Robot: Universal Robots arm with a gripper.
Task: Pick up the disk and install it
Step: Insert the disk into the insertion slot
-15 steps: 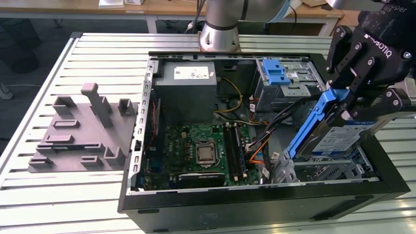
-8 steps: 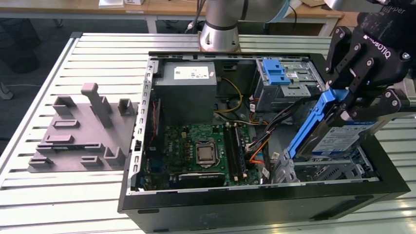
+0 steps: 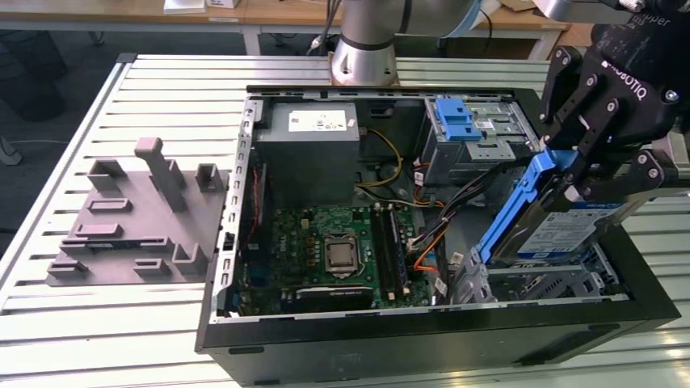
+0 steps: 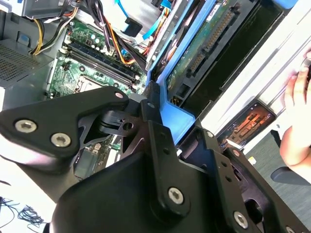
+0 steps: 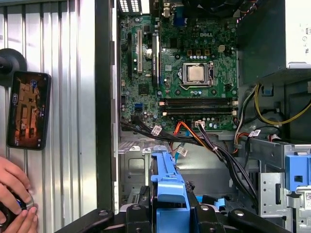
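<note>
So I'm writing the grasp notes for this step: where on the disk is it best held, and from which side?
By its raised blue carrier edge, probably from above, as the gripper does now. The disk stands tilted on edge over the silver bay, so only that top end is free of the case walls.

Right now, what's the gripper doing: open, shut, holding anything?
Gripper: shut on the disk, gripping its blue carrier, disk held on edge over the open computer case.
</note>
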